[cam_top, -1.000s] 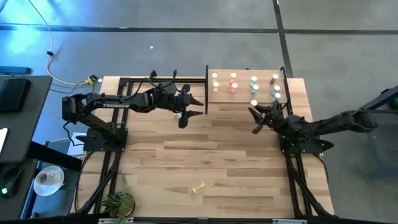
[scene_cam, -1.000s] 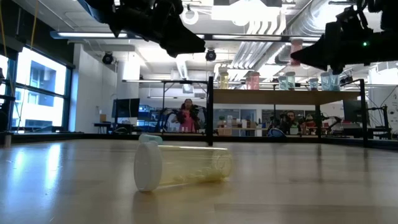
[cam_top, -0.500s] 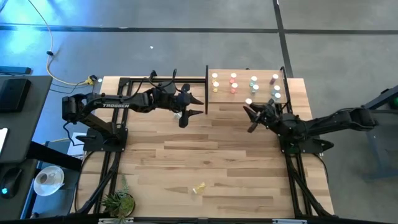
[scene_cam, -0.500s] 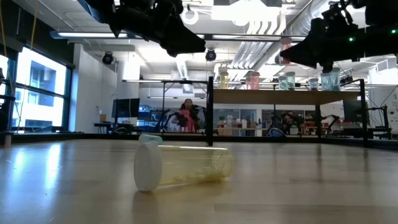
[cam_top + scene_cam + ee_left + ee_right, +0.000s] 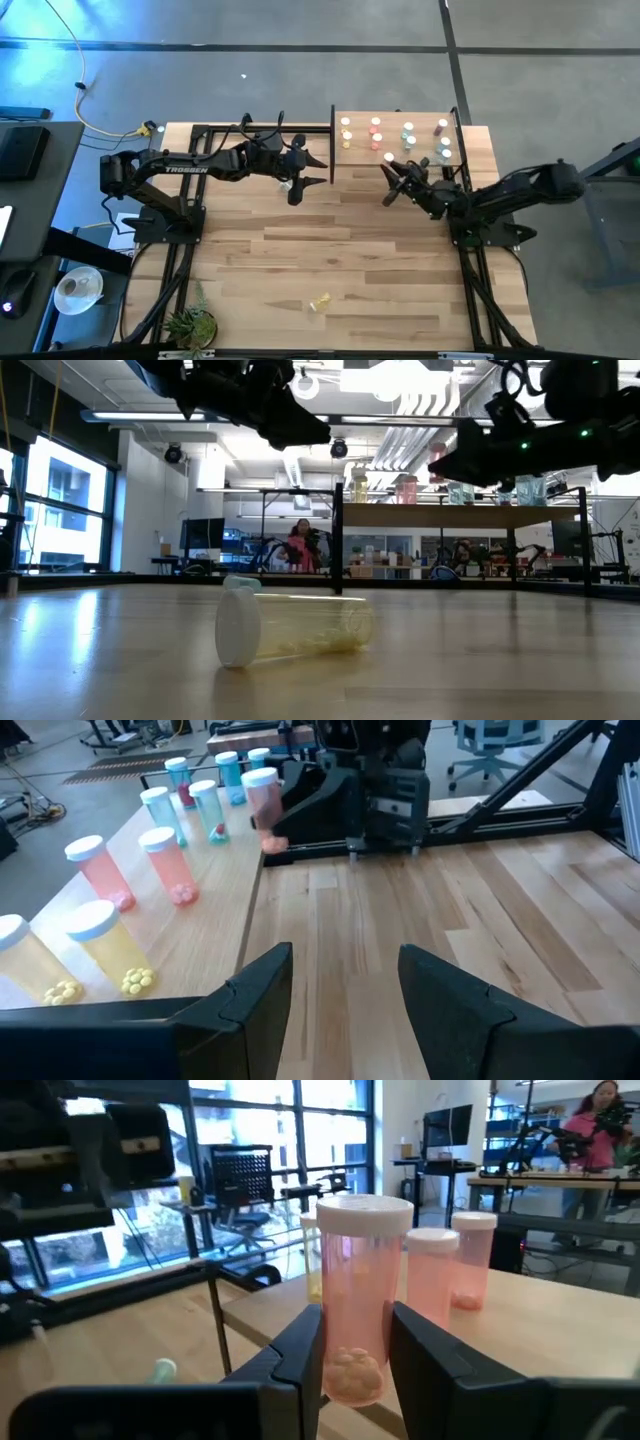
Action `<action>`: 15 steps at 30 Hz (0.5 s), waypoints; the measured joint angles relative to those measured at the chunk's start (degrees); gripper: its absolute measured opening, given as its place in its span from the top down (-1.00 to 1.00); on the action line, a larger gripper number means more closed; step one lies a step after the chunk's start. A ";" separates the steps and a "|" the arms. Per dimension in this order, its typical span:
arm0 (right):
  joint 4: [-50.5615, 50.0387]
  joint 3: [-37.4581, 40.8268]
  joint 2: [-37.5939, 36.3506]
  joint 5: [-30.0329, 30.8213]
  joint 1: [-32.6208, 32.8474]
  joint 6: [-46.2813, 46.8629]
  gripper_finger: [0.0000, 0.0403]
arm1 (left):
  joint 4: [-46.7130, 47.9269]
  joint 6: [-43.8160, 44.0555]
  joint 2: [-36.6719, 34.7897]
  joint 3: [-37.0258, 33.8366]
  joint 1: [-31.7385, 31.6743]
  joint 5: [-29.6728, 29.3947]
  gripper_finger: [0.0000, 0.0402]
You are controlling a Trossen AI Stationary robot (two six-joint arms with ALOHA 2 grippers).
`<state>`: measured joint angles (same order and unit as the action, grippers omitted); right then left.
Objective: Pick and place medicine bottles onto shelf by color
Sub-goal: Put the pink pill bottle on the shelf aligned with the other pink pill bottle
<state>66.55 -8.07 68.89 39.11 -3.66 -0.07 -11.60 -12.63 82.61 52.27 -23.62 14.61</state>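
The right end effector (image 5: 388, 186) is clamped on a pink white-capped medicine bottle (image 5: 356, 1300), apparently just beside the pale plywood shelf (image 5: 395, 165). The left end effector (image 5: 308, 170), fingers apart, hangs near the shelf's edge.

Pink bottle (image 5: 362, 1295), white-capped, upright, is sitting clamped in right gripper (image 5: 355, 1370) at shelf's (image 5: 400, 170) 6 o'clock edge. Other bottles (image 5: 408, 138) are standing toward 12. Yellow bottle (image 5: 292, 627) is lying sideways on table.
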 joint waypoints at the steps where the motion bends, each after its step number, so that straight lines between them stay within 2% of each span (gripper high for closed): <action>1: 0.74 -0.55 1.57 0.21 -0.21 -0.23 0.58 | 0.02 -0.09 0.00 0.00 0.00 0.00 0.14; 5: 1.89 -2.95 6.73 1.02 -1.10 -1.36 0.58 | 0.09 -0.59 0.00 0.00 0.00 0.00 0.14; 15: 1.94 -7.11 13.58 2.78 -3.45 0.08 0.58 | 0.13 -0.54 0.00 0.00 0.00 0.00 0.14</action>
<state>68.49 -15.17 82.47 41.89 -7.10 0.01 -11.46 -13.17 82.61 52.27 -23.62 14.61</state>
